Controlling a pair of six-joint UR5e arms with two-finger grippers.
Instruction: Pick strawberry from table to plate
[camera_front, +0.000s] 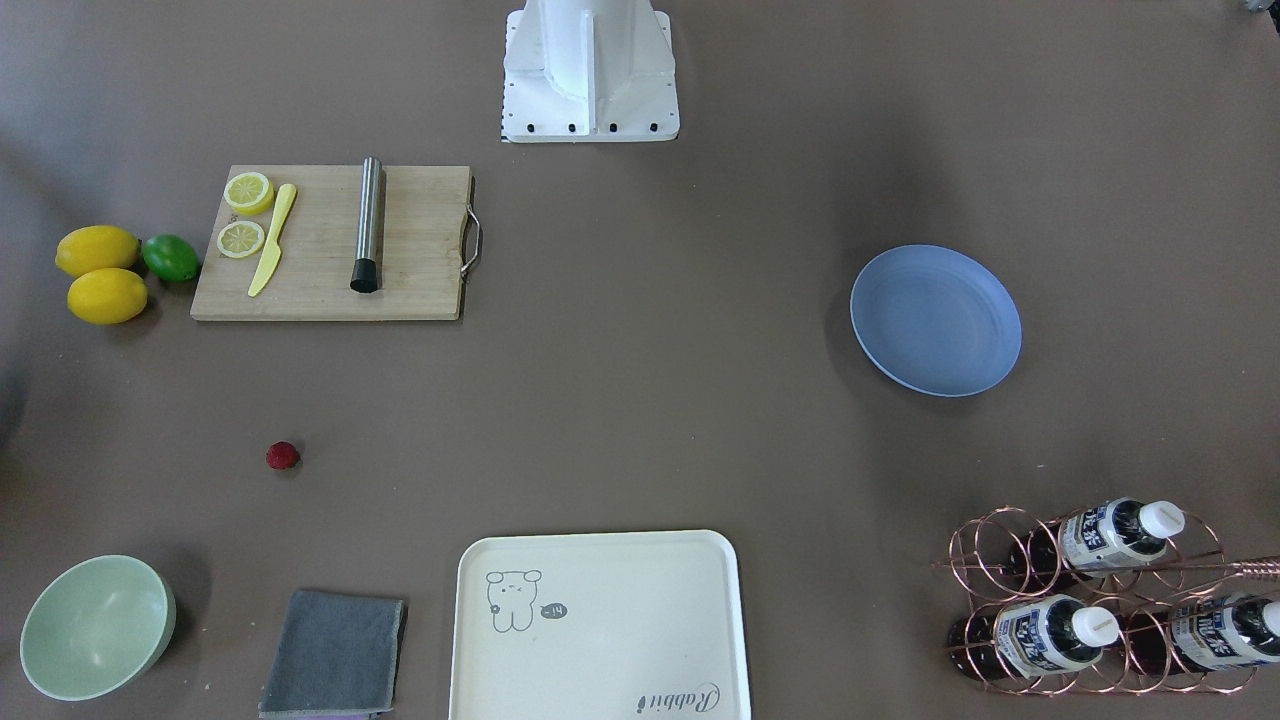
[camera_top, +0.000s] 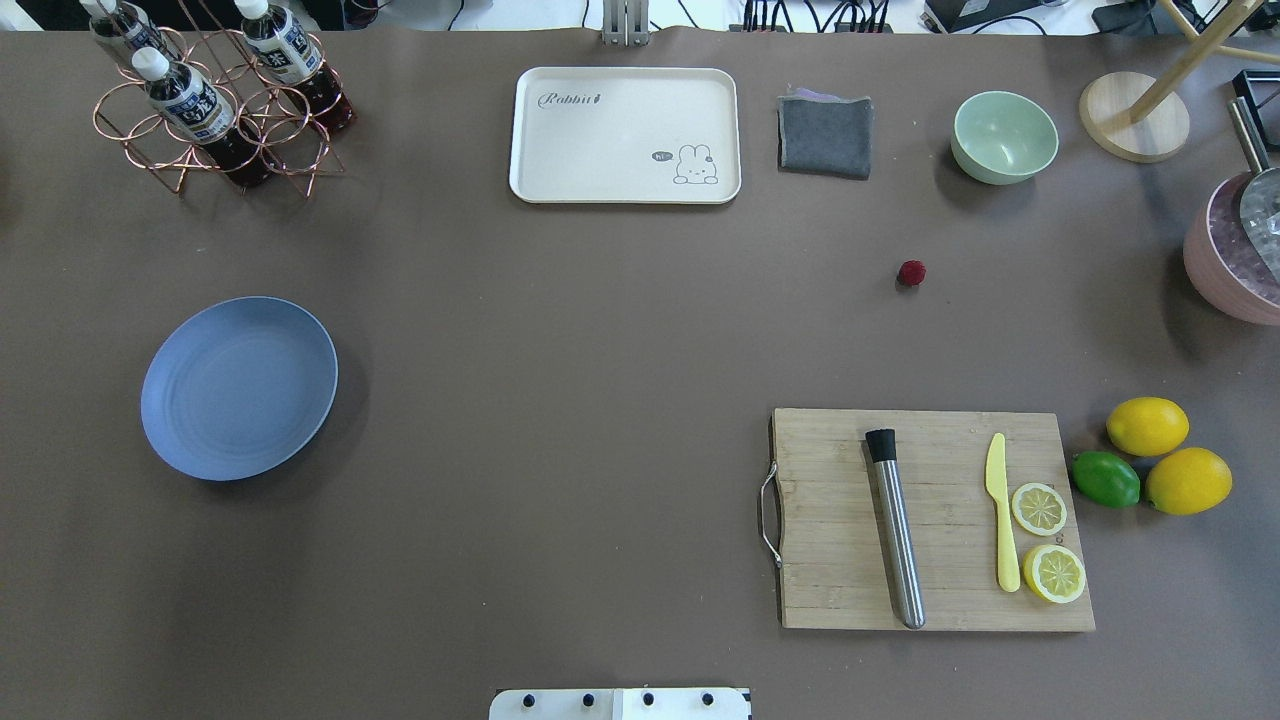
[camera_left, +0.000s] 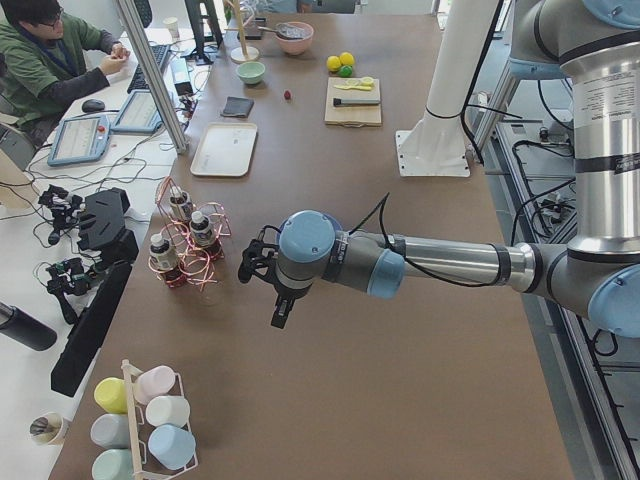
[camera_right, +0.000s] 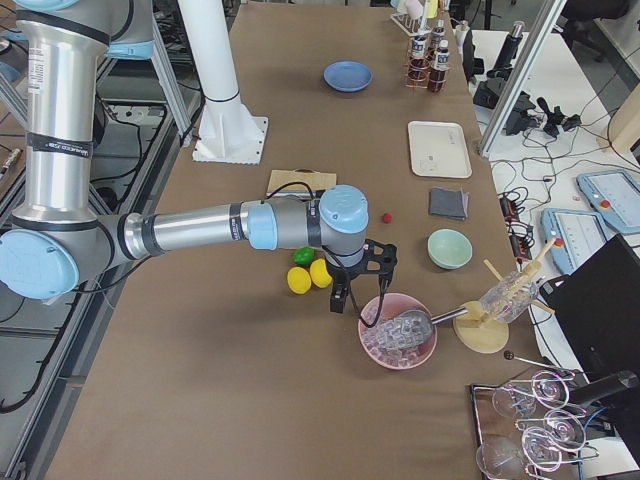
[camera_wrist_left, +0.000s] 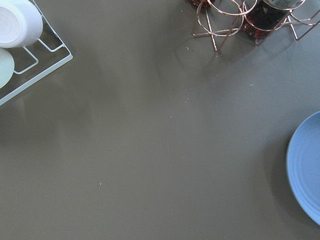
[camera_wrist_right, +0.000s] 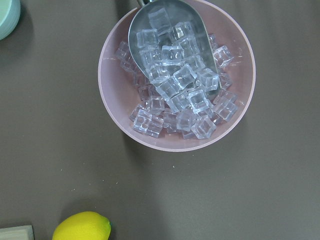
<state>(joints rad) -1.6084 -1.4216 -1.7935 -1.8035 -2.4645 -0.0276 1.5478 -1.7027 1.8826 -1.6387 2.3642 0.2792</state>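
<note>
The strawberry (camera_front: 283, 456) (camera_top: 911, 273) (camera_left: 287, 95) (camera_right: 385, 216), tiny and dark red, lies alone on the brown table (camera_front: 640, 400) between the cutting board and the green bowl. Far across the table the blue-grey plate (camera_front: 935, 320) (camera_top: 238, 387) (camera_right: 348, 76) (camera_wrist_left: 307, 170) holds nothing. Only the side views show the grippers. My left gripper (camera_left: 265, 285) hangs over the table's end near the bottle rack. My right gripper (camera_right: 360, 285) hovers over the other end, beside the lemons and above a pink bowl. The right one is wide open; I cannot tell whether the left one is open or shut.
A wooden cutting board (camera_top: 930, 520) carries a steel muddler, a yellow knife and lemon slices. Two lemons (camera_top: 1165, 455) and a lime (camera_top: 1105, 478) lie beside it. Also here: cream tray (camera_top: 625, 135), grey cloth (camera_top: 825, 135), green bowl (camera_top: 1004, 137), bottle rack (camera_top: 215, 100), pink bowl of ice (camera_wrist_right: 175, 80).
</note>
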